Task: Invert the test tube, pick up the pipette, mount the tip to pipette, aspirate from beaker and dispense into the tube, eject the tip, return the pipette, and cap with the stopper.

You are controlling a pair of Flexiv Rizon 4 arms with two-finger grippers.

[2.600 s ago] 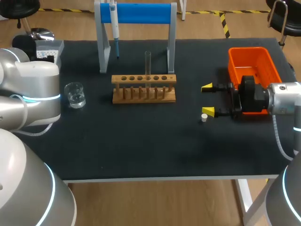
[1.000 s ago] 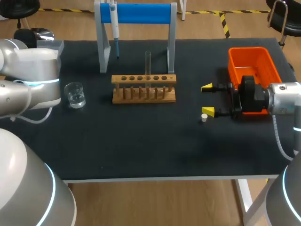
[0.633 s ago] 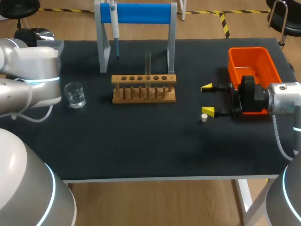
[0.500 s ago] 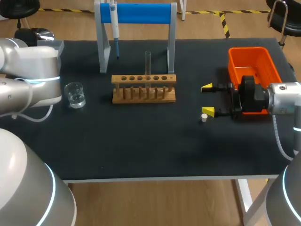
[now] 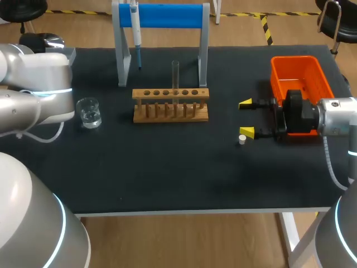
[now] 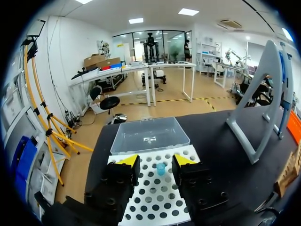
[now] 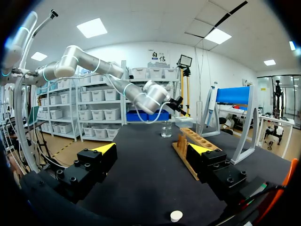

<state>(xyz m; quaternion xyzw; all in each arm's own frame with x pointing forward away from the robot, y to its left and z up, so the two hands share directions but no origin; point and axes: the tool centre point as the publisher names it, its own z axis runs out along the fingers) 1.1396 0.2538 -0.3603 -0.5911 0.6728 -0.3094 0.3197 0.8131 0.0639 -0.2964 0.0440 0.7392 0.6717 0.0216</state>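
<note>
Status, head view first. My right gripper [image 5: 245, 118] is at centre-right of the frame, lying level above the black table [image 5: 167, 173], fingers spread wide with nothing between them. The white stopper [image 5: 242, 139] sits on the table just beside my lower yellow tip; contact unclear. The orange bin [image 5: 298, 75] is behind that gripper, upper right.

The test tube [image 5: 175, 75] stands upright in the wooden rack [image 5: 170, 106], upper centre. The pipette [image 5: 135, 22] hangs on the blue-barred stand [image 5: 167, 15] at top centre, behind the rack. The glass beaker [image 5: 88, 112] is at left, well apart from the rack. My left arm [image 5: 33, 84] fills the upper-left corner and hides its own gripper.

Left wrist view: my left gripper [image 6: 156, 161] is partly closed, gripping nothing, over the white perforated tip tray [image 6: 155, 197]. One blue pipette tip [image 6: 161, 168] stands in the tray in the gap between my fingers; I can't tell whether it touches either one. The clear lid [image 6: 149, 135] lies just ahead of the tray.

Right wrist view: right gripper [image 7: 152, 149] open, with the stopper [image 7: 176, 215] on the table under it.
</note>
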